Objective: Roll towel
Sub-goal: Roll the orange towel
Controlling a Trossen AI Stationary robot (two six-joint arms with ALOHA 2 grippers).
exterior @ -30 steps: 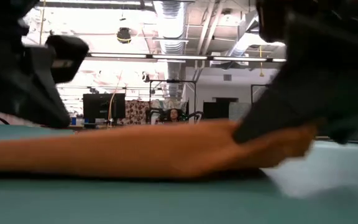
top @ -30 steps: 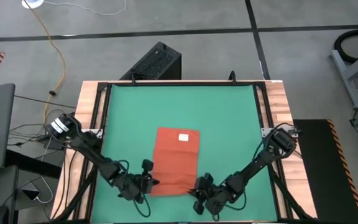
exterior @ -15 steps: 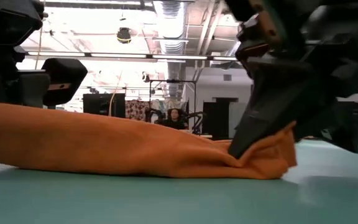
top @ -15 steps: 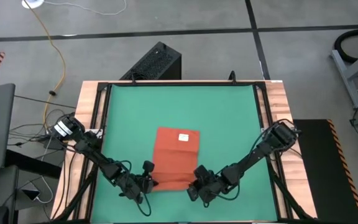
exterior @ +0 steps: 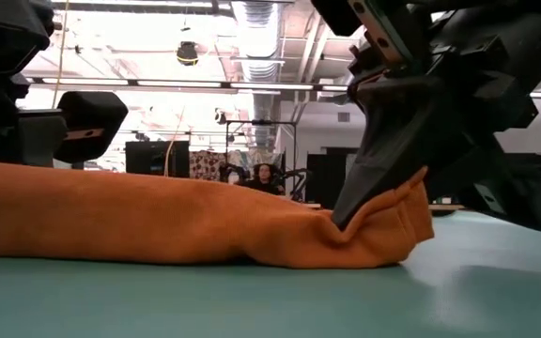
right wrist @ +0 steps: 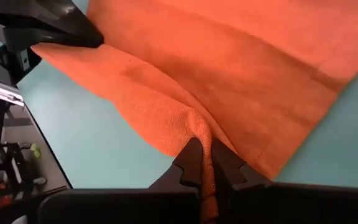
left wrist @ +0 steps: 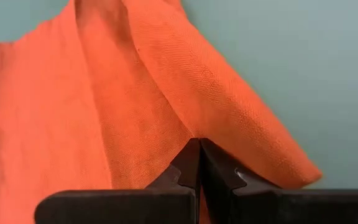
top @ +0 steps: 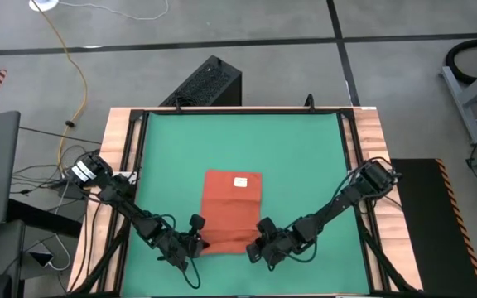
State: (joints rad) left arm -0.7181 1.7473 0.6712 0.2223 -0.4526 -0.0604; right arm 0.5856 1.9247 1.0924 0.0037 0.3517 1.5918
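High view: an orange-red towel lies on the green mat that covers the wooden counter, toward the near half of the mat and roughly midway between the two arms. A small white tag sits near the towel's far edge. The left hand is at the towel's near left corner and the right hand at its near right corner.

Left wrist view: the left hand has its fingers pressed together, pinching a ridge of the towel, which folds up from the mat around the tips.

Right wrist view: the right hand is clamped on a raised fold of the towel, a thin strip of cloth showing between its fingers.

Low view: the towel's near edge is lifted off the mat into a long hump, highest at the two pinched corners. In the room behind, a person appears far off.
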